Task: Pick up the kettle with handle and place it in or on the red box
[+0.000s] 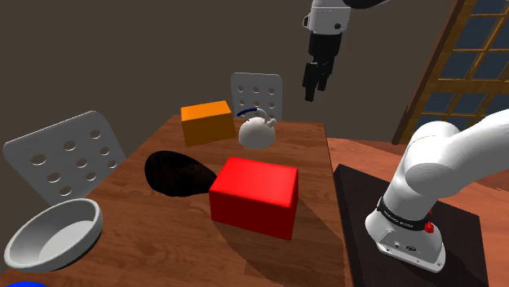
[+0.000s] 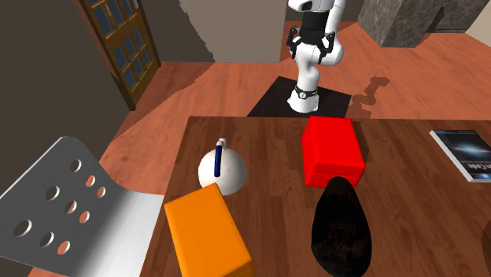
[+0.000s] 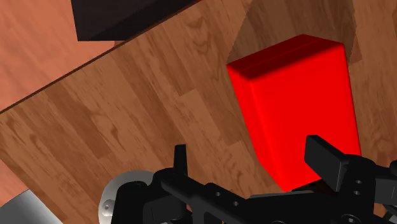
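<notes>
Gripper (image 1: 313, 90): fingers spread, nothing btwn them, high above table (image 1: 306, 151). White kettle (image 1: 257, 130) w/ dark handle stands below gripper, well apart. Red box (image 1: 253, 196) beside kettle, also below.

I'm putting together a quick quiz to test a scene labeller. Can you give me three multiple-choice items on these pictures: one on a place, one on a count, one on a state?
1. Where does the white kettle stand?
A. On top of the red box.
B. On the table beside the orange box.
C. Under the table.

2. How many boxes are on the table?
A. One.
B. Two.
C. Four.

3. What is the gripper doing?
A. Open, high above the table, holding nothing.
B. Shut on the kettle.
C. Shut on the red box.

Answers:
1 B: it sits on the wood next to the orange box.
2 B: one red, one orange.
3 A: its fingers stand apart, clasping nothing.
</notes>
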Motion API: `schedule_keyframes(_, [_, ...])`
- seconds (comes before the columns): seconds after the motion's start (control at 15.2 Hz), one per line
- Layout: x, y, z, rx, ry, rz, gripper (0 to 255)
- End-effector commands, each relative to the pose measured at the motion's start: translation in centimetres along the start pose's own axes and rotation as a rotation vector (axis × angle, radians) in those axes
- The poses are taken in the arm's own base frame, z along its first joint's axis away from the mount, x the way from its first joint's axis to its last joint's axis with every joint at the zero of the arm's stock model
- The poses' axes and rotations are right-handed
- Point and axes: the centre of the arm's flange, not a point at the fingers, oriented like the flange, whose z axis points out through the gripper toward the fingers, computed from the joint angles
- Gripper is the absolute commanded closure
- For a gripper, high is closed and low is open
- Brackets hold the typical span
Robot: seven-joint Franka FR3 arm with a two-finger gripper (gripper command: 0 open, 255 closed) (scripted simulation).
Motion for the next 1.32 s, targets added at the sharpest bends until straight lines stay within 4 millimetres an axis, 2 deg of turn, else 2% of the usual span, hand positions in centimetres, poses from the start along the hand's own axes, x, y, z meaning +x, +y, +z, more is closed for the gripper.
schedule_keyframes(0.0, [0.0,0.0,0.0,0.000,0.000,0.000,0])
schedule_keyframes(0.66, [10.3,7.1,6.1,-0.015,-0.082,-0.123,0])
schedule_keyframes(1.25, [19.9,12.5,12.2,-0.028,-0.156,-0.233,0])
